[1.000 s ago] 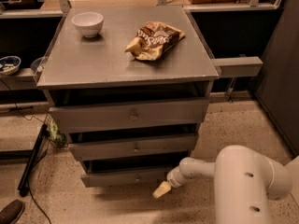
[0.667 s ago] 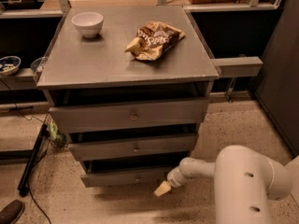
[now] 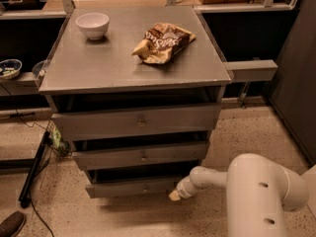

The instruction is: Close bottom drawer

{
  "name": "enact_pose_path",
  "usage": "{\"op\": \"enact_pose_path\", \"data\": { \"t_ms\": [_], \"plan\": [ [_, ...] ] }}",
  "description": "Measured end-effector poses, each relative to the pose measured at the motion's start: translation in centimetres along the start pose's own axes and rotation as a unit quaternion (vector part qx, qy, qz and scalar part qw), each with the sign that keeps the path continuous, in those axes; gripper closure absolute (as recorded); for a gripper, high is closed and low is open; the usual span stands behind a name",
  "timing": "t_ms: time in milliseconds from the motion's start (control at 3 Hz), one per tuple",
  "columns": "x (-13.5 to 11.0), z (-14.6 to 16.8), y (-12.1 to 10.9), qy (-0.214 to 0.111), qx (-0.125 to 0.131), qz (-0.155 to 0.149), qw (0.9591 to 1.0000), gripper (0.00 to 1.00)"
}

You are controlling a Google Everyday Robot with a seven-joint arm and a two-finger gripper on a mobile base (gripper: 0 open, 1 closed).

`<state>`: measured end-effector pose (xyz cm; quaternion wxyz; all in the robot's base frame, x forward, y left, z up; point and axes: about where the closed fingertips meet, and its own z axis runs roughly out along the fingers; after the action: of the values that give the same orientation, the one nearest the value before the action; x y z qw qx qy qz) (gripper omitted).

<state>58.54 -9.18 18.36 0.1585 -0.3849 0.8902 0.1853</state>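
Well, the bottom drawer point(image 3: 133, 186) juts out, the push home left to do; the gripper point(image 3: 175, 195) sits at its 4 o'clock, and I cannot tell whether it is spread or pinched.

gripper point(image 3: 175, 195) at bottom drawer point(image 3: 129, 188) right end | drawer slightly open

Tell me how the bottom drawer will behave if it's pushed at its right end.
The bottom drawer looks like rigid wood, so it should slide, not flex. The gripper is by its right corner, off-centre from the knob, so it might skew or bind.
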Motion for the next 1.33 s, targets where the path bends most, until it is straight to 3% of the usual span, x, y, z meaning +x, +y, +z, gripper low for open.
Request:
{"op": "enact_pose_path", "data": {
  "t_ms": [333,667,1333],
  "plan": [
    [-0.1,0.1,0.0,0.0,0.0,0.0,1.0,0.94],
    [-0.1,0.1,0.0,0.0,0.0,0.0,1.0,1.0],
    [-2.8,1.9,-1.9,0.006,0.03,-0.027,0.9992,1.0]
  ]
}}
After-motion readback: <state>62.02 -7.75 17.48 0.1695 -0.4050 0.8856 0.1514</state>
